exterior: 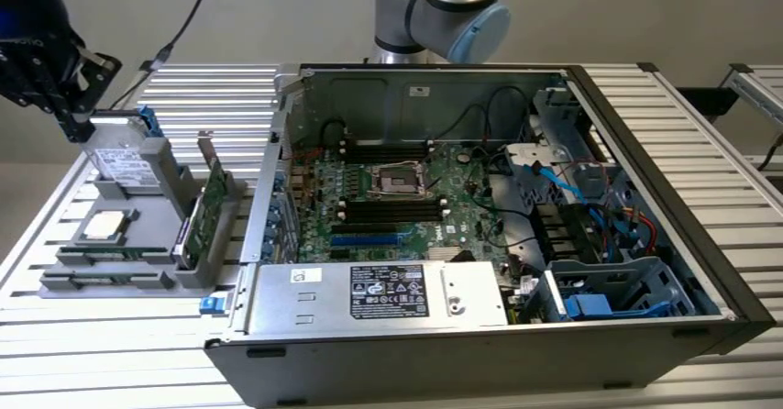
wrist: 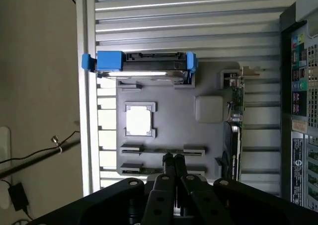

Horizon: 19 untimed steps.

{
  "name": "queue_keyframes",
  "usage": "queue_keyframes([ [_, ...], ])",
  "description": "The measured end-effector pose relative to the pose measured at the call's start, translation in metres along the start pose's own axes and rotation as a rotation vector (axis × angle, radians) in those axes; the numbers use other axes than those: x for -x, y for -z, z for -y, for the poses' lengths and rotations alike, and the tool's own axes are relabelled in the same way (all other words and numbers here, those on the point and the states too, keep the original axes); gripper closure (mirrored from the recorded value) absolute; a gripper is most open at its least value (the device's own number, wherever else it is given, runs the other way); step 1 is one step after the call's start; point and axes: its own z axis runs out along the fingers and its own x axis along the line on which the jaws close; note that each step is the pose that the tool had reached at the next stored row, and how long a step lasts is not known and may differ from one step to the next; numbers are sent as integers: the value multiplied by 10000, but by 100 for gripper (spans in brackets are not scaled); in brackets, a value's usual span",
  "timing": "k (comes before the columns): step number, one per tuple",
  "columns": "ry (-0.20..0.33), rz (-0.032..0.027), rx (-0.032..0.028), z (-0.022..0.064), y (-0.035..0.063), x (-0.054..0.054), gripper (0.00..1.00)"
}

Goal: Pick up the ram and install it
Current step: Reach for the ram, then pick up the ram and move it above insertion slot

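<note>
I'm watching the gripper (exterior: pixel 77 127) hanging above the gray tray (exterior: pixel 73 285), at the exterior view's left, well clear of everything on it. In the wrist view the gripper (wrist: pixel 173 159) is showing both fingers (wrist: pixel 168 161) pressed together, fully closed and gripping nothing.

The ram (exterior: pixel 116 254) is sitting on edge in its clips on the tray, not yet picked up. It is lying lengthwise just beside the square silver processor chip (exterior: pixel 103 227), on the side nearer the exterior camera. In the wrist view the ram (wrist: pixel 163 150) is reading as a thin green line between two gray clips, and the closed fingertips are lining up right at its middle. I'm seeing a second clip row beside it, but I cannot tell whether that one is holding a stick.

Also on the tray, a hard drive (exterior: pixel 123 163) with blue rails is standing at the far end, and the green expansion card (exterior: pixel 211 207) is standing upright along the side next to the computer case (exterior: pixel 465 363). The case is lying open on the slatted table (exterior: pixel 110 354), exposing the motherboard (exterior: pixel 367 216) with its black memory slots (exterior: pixel 391 209). The power supply (exterior: pixel 380 292) is sitting along the near edge.
</note>
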Motion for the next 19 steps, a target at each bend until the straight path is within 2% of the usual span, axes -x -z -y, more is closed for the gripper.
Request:
queue_keyframes([
  [4, 214, 199, -13, 12, -8, -10, 90],
  [8, 331, 345, -20, 18, -23, -46, 90],
  [10, 345, 366, -20, 20, -31, -91, 90],
  [19, 344, 368, -20, 20, -32, -95, 90],
])
